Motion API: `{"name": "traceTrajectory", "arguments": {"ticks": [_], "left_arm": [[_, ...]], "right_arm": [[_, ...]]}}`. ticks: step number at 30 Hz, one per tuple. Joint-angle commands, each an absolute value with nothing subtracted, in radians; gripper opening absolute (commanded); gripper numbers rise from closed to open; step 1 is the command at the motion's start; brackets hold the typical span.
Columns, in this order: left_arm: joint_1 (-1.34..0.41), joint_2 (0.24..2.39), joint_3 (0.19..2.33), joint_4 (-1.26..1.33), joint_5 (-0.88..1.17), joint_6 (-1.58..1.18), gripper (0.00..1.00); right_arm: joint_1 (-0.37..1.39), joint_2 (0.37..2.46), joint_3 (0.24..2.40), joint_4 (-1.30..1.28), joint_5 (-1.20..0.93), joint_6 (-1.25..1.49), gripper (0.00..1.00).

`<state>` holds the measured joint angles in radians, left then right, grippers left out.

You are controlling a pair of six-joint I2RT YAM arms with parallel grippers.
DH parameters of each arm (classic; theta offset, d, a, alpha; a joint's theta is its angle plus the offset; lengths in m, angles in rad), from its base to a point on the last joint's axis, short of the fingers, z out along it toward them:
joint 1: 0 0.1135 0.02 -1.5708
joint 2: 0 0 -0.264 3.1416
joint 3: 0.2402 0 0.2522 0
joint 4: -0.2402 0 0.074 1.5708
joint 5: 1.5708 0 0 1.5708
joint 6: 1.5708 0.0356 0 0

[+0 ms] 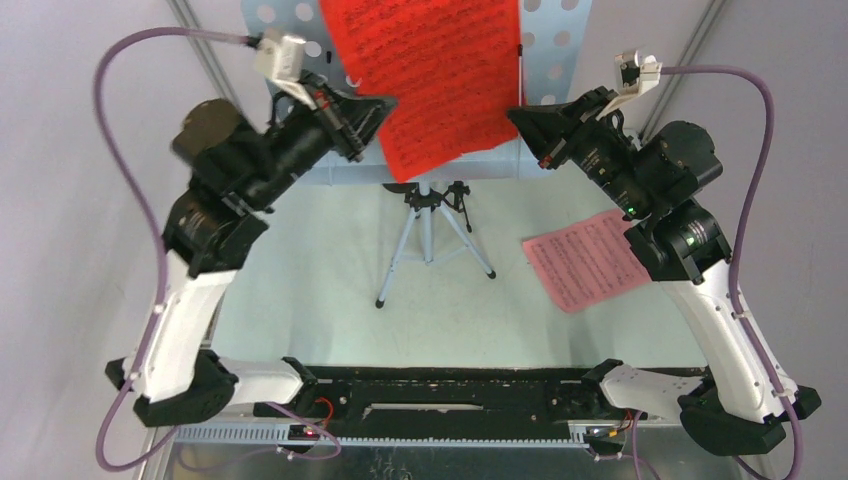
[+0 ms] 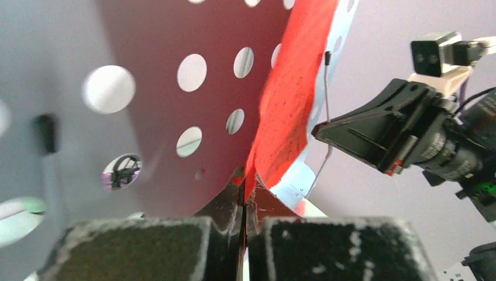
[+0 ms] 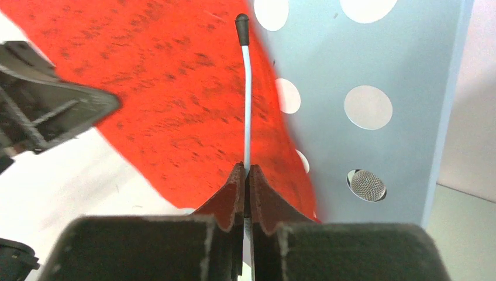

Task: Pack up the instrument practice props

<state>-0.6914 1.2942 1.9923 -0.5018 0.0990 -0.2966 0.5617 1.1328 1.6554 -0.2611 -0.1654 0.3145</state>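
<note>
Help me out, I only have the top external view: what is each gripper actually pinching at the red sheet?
Observer: Left wrist view shows the left gripper shut on an edge of the red score sheet.
Operator: And the right?
Observer: The right gripper is shut on the thin white page-holder wire, not paper.
Operator: Anything behind the desk?
Observer: A mesh microphone head shows through a hole in the pale blue music desk.

Left pincer (image 2: 244, 196) tight on red score sheet (image 2: 289, 108)
</note>
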Motion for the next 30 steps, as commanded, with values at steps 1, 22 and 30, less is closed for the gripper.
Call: {"name": "traceTrajectory", "arguments": {"ticks": [1, 22, 30], "left_arm": [[-0.686, 1.171, 1.982, -0.541, 0.048, -0.237, 0.00], [-0.685, 0.995, 1.913, -0.869, 0.138, -0.114, 0.00], [-0.685, 0.978, 1.926, -0.950, 0.229, -0.083, 0.00]], "right_arm": [[0.570, 1.116, 1.667, -0.155, -0.151, 0.290, 0.06], [0.570, 1.002, 1.609, -0.237, -0.287, 0.094, 0.61], [0.576, 0.913, 1.503, -0.305, -0.674, -0.040, 0.72]]}}
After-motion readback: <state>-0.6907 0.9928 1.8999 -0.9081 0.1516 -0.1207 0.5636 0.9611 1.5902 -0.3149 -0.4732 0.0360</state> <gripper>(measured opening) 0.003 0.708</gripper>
